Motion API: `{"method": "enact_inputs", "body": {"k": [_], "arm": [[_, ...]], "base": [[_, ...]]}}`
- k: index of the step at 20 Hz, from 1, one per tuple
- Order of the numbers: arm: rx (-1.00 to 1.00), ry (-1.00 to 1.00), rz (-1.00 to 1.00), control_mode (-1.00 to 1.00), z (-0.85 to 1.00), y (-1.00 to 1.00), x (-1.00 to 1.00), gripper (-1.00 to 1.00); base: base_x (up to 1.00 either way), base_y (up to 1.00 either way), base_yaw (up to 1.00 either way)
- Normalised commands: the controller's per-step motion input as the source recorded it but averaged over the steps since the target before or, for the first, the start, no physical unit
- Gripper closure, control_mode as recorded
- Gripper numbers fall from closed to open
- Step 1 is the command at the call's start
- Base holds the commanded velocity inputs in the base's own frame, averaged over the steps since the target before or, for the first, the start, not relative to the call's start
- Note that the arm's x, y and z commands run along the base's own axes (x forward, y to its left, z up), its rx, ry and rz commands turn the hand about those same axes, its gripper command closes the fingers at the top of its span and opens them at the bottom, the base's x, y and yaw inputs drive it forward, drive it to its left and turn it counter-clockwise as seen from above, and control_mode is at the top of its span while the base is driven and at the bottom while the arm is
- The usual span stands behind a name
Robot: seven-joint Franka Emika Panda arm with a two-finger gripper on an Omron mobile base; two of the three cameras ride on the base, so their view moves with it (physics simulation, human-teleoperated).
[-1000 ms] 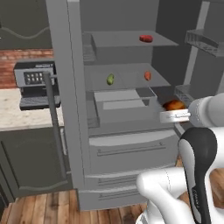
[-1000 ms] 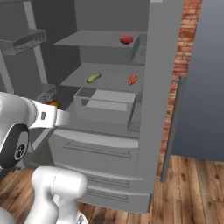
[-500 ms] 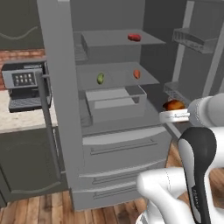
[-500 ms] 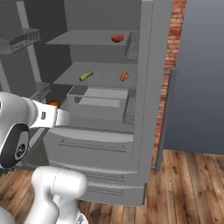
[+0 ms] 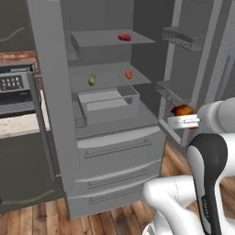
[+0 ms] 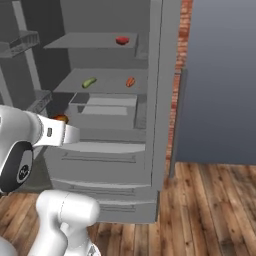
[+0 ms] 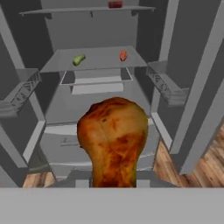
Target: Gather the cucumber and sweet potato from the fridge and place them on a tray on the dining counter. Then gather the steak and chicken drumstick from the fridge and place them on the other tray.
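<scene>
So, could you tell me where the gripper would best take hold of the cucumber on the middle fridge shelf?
Across the middle of the cucumber, coming in from the open front of the fridge. It lies flat and slanted on the shelf, so the fingers should close across its narrow width.

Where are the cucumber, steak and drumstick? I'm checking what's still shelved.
cucumber (image 5: 92, 80), left base view, middle of its green body.
steak (image 5: 124, 37), left base view, its red top.
chicken drumstick (image 7: 113, 138), hand view, its browned meaty middle.

Arm bent forward, wrist level; fingers (image 7: 113, 183) apparently clamped on chicken drumstick (image 7: 113, 140).
</scene>
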Motion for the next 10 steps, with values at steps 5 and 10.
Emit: {"method": "enact_inputs", "body": {"k": [5,10], "arm": [[0.00,0.00,0.00,1.00,0.00,0.00,0.00,1.00],[0.00,0.00,0.00,1.00,0.00,0.00,0.00,1.00]], "base": [[-0.40,0.07,-0.27],[-0.51,0.06,-0.33]]}}
